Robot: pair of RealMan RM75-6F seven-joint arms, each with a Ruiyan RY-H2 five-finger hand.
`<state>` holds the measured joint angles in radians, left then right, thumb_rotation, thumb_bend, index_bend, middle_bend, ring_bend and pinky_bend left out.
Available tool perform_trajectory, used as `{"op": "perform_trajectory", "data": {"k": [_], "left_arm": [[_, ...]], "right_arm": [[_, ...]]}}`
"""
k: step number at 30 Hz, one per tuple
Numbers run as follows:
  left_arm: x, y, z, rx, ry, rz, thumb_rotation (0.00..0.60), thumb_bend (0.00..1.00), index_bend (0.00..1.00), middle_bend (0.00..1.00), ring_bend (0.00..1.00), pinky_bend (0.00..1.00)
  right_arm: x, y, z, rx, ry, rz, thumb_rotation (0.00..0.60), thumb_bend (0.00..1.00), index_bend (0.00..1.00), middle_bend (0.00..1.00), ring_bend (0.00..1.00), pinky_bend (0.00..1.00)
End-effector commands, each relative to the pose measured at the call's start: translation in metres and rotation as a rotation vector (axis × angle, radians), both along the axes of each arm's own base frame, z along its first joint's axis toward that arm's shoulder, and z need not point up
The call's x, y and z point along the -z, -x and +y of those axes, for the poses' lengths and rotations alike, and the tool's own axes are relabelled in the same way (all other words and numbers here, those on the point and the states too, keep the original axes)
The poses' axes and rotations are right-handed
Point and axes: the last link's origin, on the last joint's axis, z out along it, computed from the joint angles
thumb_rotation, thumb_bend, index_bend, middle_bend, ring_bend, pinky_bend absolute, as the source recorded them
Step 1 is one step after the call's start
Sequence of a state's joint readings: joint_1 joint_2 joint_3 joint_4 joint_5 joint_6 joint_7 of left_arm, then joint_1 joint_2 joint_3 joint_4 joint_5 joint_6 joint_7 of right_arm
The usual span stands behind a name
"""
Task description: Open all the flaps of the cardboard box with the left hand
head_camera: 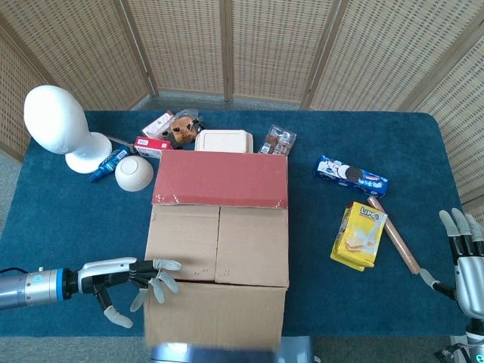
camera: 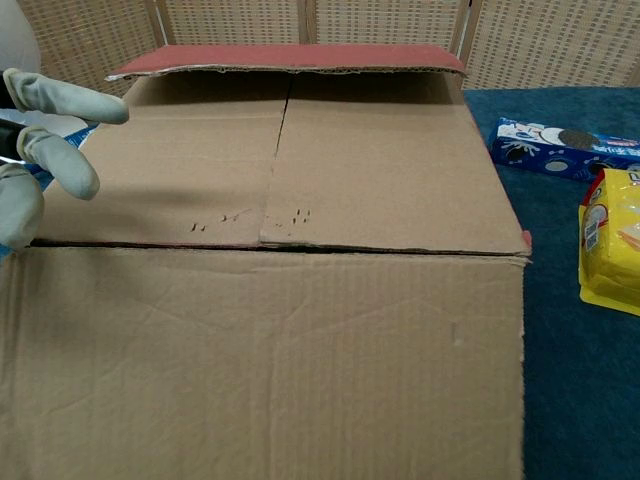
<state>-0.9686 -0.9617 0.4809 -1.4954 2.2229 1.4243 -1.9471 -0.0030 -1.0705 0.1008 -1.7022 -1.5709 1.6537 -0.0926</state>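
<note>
Head view: high above, looking down at a slant over table [head_camera: 45, 219]. Chest view: low, close, facing forward. Shared: cardboard box [head_camera: 219, 246] beside left hand [head_camera: 125, 280].

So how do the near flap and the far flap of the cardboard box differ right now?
The near flap shows plain brown cardboard, while the far flap shows a red face. The near flap is folded out toward the robot, past the box's front edge; the far flap lies toward the back over the far part of the box top. The left hand is beside the near flap's left corner; no hand is near the far flap. Both are full-width long flaps.
</note>
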Motion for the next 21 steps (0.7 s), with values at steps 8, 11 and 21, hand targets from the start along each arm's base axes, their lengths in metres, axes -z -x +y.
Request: {"op": "perform_trajectory", "data": {"k": [8, 11, 21], "left_arm": [[0.003, -0.002, 0.009, 0.007, -0.389, 0.066, 0.6, 0.0, 0.05, 0.22, 0.23, 0.46], [0.002, -0.008, 0.015, 0.058, -0.644, 0.115, 0.6, 0.0, 0.05, 0.18, 0.16, 0.41], [0.001, -0.033, 0.03, 0.151, -1.217, 0.178, 0.6, 0.05, 0.03, 0.01, 0.0, 0.19]], "right_arm": [[0.0, 0.0, 0.0, -0.001, -0.002, 0.0, 0.6, 0.0, 0.0, 0.0, 0.0, 0.14], [0.001, -0.001, 0.0, -0.001, -0.007, 0.002, 0.6, 0.0, 0.0, 0.0, 0.0, 0.14], [0.001, -0.001, 0.0, -0.001, -0.01, -0.003, 0.6, 0.0, 0.0, 0.0, 0.0, 0.14]]}}
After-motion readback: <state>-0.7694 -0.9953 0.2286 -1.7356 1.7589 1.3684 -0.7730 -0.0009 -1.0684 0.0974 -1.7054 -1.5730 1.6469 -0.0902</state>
